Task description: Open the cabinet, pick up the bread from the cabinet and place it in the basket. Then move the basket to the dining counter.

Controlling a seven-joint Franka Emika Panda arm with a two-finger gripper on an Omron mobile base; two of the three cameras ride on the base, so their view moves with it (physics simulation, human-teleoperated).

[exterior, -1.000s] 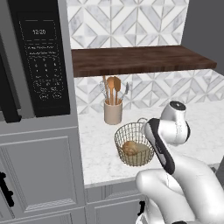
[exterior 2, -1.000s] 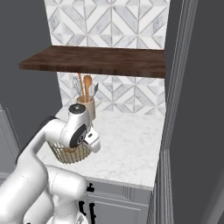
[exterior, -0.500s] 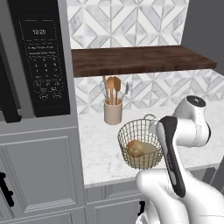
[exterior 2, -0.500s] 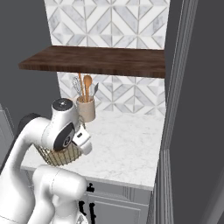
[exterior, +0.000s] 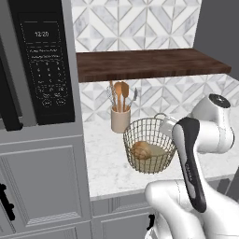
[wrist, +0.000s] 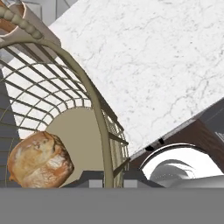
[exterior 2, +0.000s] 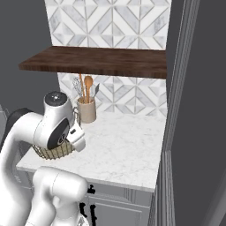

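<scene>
the only readable text is on the microwave (exterior: 44, 65) at the left: its small display (exterior: 43, 34) shows "12:20" in pale digits. the keypad (exterior: 51, 79) below carries markings too small to read.
</scene>
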